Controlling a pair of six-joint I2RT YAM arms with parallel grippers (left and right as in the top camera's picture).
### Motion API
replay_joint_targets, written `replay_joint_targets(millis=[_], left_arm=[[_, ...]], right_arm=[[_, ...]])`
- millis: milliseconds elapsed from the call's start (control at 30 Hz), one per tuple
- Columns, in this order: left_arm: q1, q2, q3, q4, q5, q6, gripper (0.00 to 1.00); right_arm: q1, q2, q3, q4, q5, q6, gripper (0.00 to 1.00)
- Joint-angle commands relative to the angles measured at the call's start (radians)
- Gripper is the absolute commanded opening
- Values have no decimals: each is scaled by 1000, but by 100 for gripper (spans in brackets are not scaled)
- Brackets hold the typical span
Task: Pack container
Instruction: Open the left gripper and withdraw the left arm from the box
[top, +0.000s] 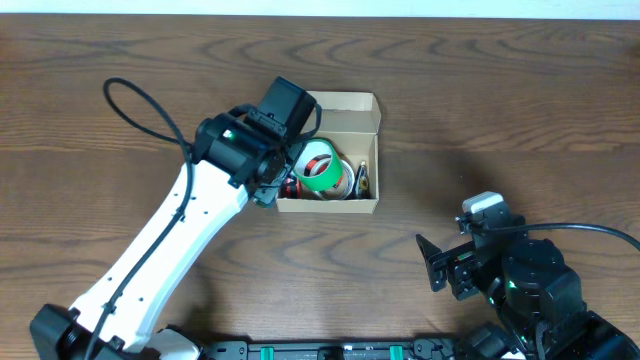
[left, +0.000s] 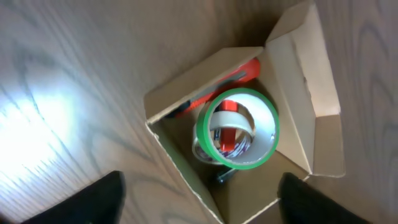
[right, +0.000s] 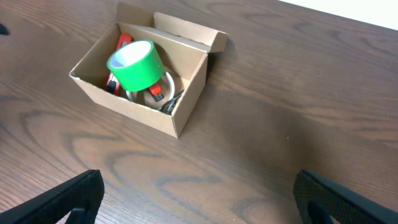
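The container (right: 142, 111), a plain tan cardboard box, sits on the wood-grain table (top: 520, 110) a little left of centre, with its flap lid (right: 189, 36) folded back and the inside open to view. A green tape roll (right: 137, 67) lies tilted on top of the other contents and rises above the rim. Beneath it, along one wall, is an orange-red tool (left: 251, 70). A pale, clear-looking ring (right: 166, 84) lies under the green roll; it may be a second tape roll, but too little of it shows to be sure. A thin dark pen-like item (left: 225, 176) pokes out near one corner. The left gripper (left: 200, 180) hangs directly above the box, towards its left end. Its two fingers (left: 102, 199) are spread wide, one at each lower corner of the wrist view, with nothing between them but the box below; neither finger touches the cardboard or the tape. The right gripper (right: 198, 182) is well apart from the container, high above the near right of the table and pointed towards it — its fingers are likewise spread, with only bare table between them.
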Motion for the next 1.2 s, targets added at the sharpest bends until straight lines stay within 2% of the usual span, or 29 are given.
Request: replay_joint_targets(millis=[0,667,733,933,1167], left_arm=[[7,-30,19,-5,-56,7,95],[6,-31,19,-35,-50,10,95],[6,-31,19,-36,-46,58,95],[27,-36,24,-35,-23,303,95],[232,-38,78,-35,174,517,96]], right_arm=[[-10,-1,-3,-1,8,15,99],[-10,-1,-3,8,-13,15,99],[-10,-1,-3,44,-6,1,99],[-11,40,16,114,-19,2,99],[-70,304,208,39,-29,16,99]])
